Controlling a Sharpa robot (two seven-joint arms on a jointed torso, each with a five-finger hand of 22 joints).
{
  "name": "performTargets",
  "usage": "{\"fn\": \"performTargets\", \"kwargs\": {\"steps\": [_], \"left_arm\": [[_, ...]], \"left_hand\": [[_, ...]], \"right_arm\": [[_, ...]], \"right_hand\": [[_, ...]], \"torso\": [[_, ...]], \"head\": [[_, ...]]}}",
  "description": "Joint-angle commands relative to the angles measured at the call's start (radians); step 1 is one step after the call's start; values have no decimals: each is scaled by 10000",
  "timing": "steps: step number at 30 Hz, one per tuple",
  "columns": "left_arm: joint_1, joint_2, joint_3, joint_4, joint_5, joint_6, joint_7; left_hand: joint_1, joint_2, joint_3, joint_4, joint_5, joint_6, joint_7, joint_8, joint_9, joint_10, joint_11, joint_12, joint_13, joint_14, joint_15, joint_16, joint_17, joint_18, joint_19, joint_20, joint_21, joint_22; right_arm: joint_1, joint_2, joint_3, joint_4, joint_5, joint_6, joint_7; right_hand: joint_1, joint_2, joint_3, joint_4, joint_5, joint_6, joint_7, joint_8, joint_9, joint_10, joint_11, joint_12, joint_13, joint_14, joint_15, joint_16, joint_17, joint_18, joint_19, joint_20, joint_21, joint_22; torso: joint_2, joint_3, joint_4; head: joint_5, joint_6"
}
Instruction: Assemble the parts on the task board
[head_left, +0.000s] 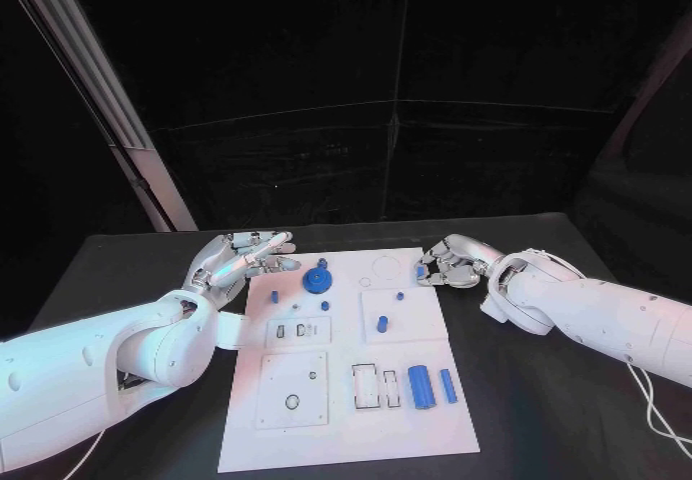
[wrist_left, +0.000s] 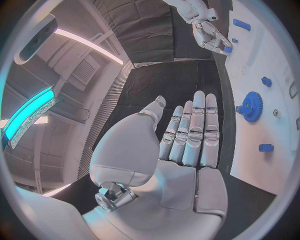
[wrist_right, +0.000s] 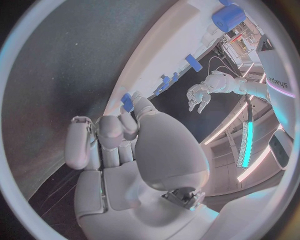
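The white task board (head_left: 339, 420) lies in the middle of the table. On its far left part lies a blue gear (head_left: 319, 279) (wrist_left: 252, 106), with small blue pegs (head_left: 274, 296) (head_left: 382, 323) near it. Two long blue blocks (head_left: 420, 386) (head_left: 449, 385) lie at the near right. My left hand (head_left: 238, 260) (wrist_left: 187, 145) hovers at the board's far left corner, fingers straight and apart, holding nothing. My right hand (head_left: 453, 266) (wrist_right: 119, 140) is at the board's far right edge, fingers curled, pinching a small blue part (head_left: 423, 270) (wrist_right: 127, 102) at its fingertips.
Recessed slots (head_left: 375, 385) and a round hole (head_left: 293, 402) mark the board's near half. The black table (head_left: 548, 420) runs wide on both sides of the board. A slanted metal post (head_left: 116, 120) stands behind the table at the far left.
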Motion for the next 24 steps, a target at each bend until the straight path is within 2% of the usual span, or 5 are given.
{"fn": "performTargets", "kwargs": {"steps": [1,9,15,20,24], "left_arm": [[9,4,7,4,-16,96,30],[9,7,7,-8,-16,95,22],[9,-9,7,-10,-16,89,19],[9,-28,7,-10,-16,82,17],[9,-37,7,-15,-16,77,15]], "left_hand": [[-35,59,15,-49,-37,-50,28,-56,-1,-47,7,-68,-10,-6,37,-57,9,62,74,5,-32,-10],[-32,72,30,-57,-36,-51,29,-57,-1,-49,7,-69,-10,-5,37,-62,14,63,77,5,-37,-12],[-30,79,39,-61,-35,-51,29,-58,-1,-50,7,-70,-10,-4,37,-65,16,63,79,5,-40,-14],[-25,87,52,-70,-36,-51,28,-60,-1,-51,6,-70,-10,-3,36,-69,20,63,81,5,-44,-16],[-25,87,52,-70,-36,-51,28,-60,-1,-51,6,-70,-10,-3,36,-69,20,63,81,5,-44,-16]], "right_arm": [[15,16,4,-2,-114,74,-26],[14,55,4,-3,-175,-14,-103],[13,68,4,79,-243,-465,-127],[12,39,6,321,-261,-856,-121],[14,-38,10,704,-266,-1125,-244]], "right_hand": [[-14,131,97,5,-40,95,-13,62,1,62,-16,58,14,31,-76,40,20,-124,29,-41,47,13],[35,262,284,-64,-52,341,-94,107,3,98,-81,108,64,41,-125,66,60,-133,61,-80,70,66],[118,507,638,-165,-119,726,-232,229,29,131,-192,145,111,46,-213,80,87,-139,83,-157,86,103],[179,590,897,-277,-23,810,-271,232,19,146,-230,156,134,48,-253,87,102,-143,94,-202,94,121],[208,597,1048,-363,-18,829,-273,220,9,148,-235,153,141,47,-262,85,100,-143,93,-219,94,119]], "torso": [[-7,-1,5],[-10,-4,18],[-11,-3,7],[-7,7,-13],[-17,-5,-2]], "head": [[-20,-5],[-16,-17],[-7,-19],[35,-13],[28,24]]}}
